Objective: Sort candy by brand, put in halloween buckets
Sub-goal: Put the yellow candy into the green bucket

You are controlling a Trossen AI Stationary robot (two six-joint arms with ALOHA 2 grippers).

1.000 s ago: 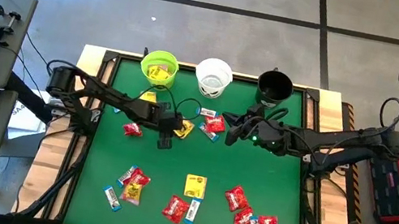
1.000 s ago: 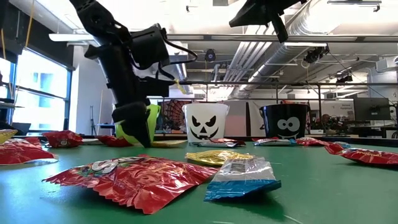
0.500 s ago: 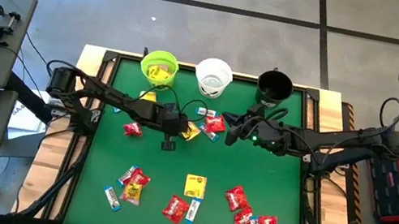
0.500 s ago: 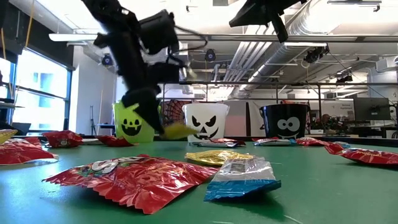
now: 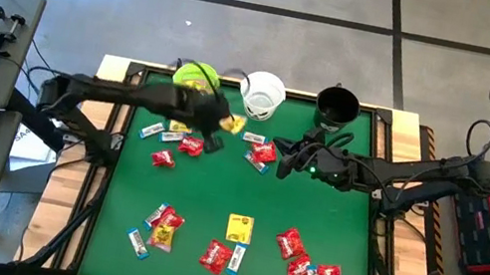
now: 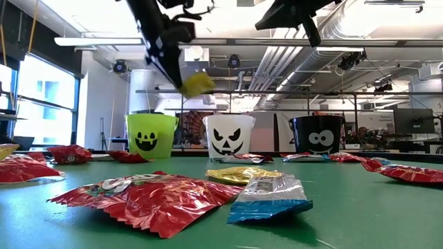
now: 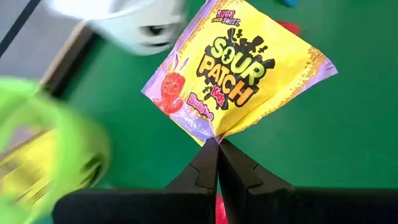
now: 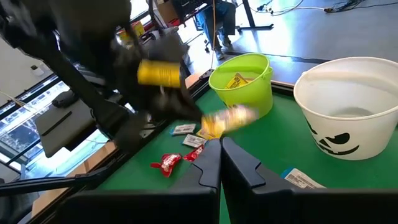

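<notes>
Yellow crinkly foil, a Sour Patch Kids packet (image 7: 239,71), hangs pinched by one corner in your left tool (image 7: 217,144), lifted clear of the green desk (image 5: 215,193), just beside the lime green jack-o'-lantern bucket (image 5: 197,78) on its white-bucket side. You're mid-carry; next, centre it over that lime bucket, which already holds yellow, and let go. Your right tool (image 8: 219,144) waits clenched and empty, further off past the white bucket (image 5: 262,95).

The high view looks straight down on the whole table (image 5: 244,198). The low view sits at tabletop height, facing the three buckets and the room. Each wrist view looks forward past its own fingers, close in. All four share the green bucket (image 6: 151,135) and white bucket (image 8: 351,106).
</notes>
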